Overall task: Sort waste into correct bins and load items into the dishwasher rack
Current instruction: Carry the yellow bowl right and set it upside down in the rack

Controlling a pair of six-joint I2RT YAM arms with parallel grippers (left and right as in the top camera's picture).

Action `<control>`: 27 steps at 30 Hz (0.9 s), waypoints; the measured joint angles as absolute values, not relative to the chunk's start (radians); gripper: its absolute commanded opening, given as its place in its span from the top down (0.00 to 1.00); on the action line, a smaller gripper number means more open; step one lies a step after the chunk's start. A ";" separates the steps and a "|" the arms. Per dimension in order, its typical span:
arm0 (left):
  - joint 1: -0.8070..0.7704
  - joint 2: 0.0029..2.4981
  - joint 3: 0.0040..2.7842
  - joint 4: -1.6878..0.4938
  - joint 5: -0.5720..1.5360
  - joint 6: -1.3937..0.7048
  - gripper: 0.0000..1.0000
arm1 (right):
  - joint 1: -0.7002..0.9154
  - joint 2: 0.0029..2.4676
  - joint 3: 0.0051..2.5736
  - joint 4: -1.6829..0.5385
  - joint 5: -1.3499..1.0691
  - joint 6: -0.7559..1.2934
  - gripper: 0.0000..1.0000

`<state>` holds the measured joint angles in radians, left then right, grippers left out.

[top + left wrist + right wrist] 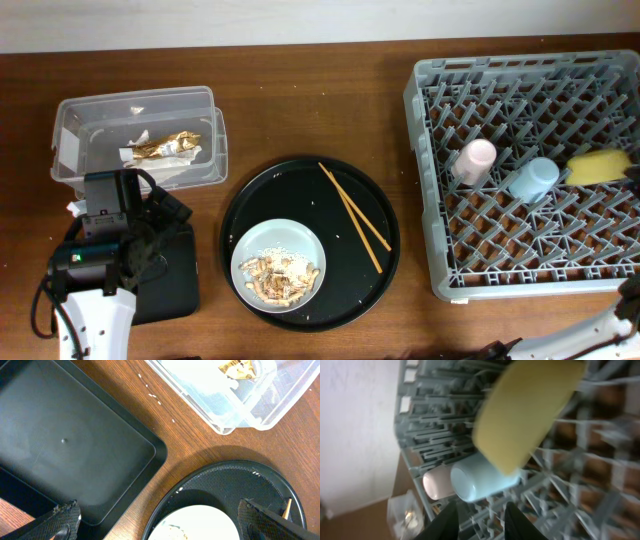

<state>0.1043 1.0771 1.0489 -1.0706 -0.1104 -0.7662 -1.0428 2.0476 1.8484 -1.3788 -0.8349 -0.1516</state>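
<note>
A large round black tray (285, 195) lies on a brown wooden table (300, 100), at about 6 o'clock of the overhead view, slightly left of centre. Small white specks dot its glossy floor. A strip of pale wall (300, 20) borders the tabletop at 12 o'clock. The left wrist view catches the tray's curved rim at 5 o'clock.

Left gripper (157, 510) spread wide over table (200, 445): rectangular black tray (75, 455) at left, clear tub (235, 405) holding gold wrapper (237, 367) top right, rice grains (152, 396) between, round black tray (235, 490) with grey plate (195, 522) and chopstick (286, 506) below.
</note>
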 measured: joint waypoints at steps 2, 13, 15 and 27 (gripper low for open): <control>0.104 1.077 1.049 -1.071 -0.110 -0.766 0.01 | -1.071 1.999 1.848 -1.391 -0.802 -0.117 0.70; 0.104 1.077 1.049 -1.074 -0.110 -0.766 0.01 | -1.129 1.693 1.848 -1.402 -0.636 0.052 0.83; 0.104 1.077 1.049 -1.074 -0.110 -0.766 0.00 | -1.099 1.658 1.849 -1.369 -0.630 0.062 0.94; 0.104 1.077 1.049 -1.074 -0.110 -0.766 0.01 | -0.782 1.850 1.849 -1.043 -0.426 0.075 0.96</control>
<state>0.1043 1.0771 1.0489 -1.0737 -0.1104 -0.7662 -0.7818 1.8500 1.8492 -1.0428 -0.4259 0.0746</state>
